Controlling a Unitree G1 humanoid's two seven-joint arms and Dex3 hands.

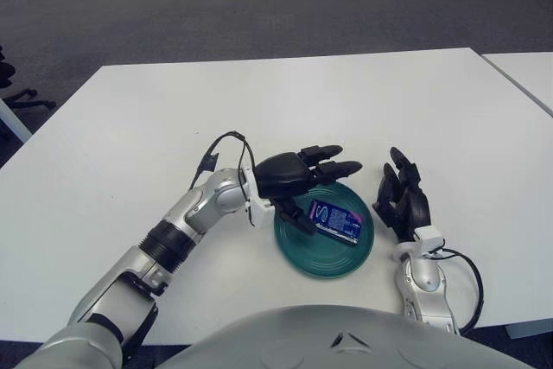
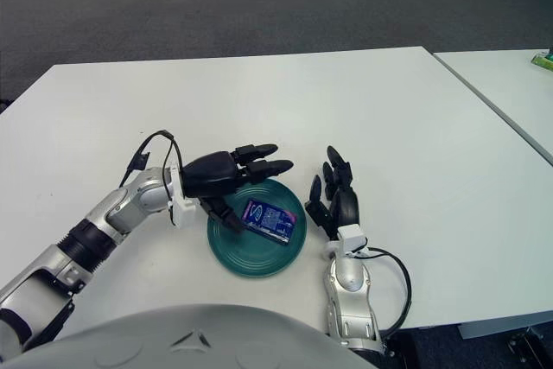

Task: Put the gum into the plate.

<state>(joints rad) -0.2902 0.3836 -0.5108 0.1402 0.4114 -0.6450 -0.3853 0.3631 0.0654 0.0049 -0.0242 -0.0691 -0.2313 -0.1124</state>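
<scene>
Left eye view: the gum pack [image 1: 336, 220], blue with white print, lies flat inside the green plate [image 1: 324, 261], long axis slanting down to the right. The left robot hand [image 1: 304, 181], fingers spread and empty, hovers just left of it.

Right eye view: the right robot hand [image 2: 335, 199], fingers relaxed, shows beside the plate's right rim on the white worktop [image 2: 259, 101], holding nothing.

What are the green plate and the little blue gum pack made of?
The plate looks like glazed ceramic or hard plastic: dark green, smooth, with faint rings and a soft shine. The gum pack lying in it seems to be glossy printed wrapper, paper or foil, since light glints off its blue face.
</scene>
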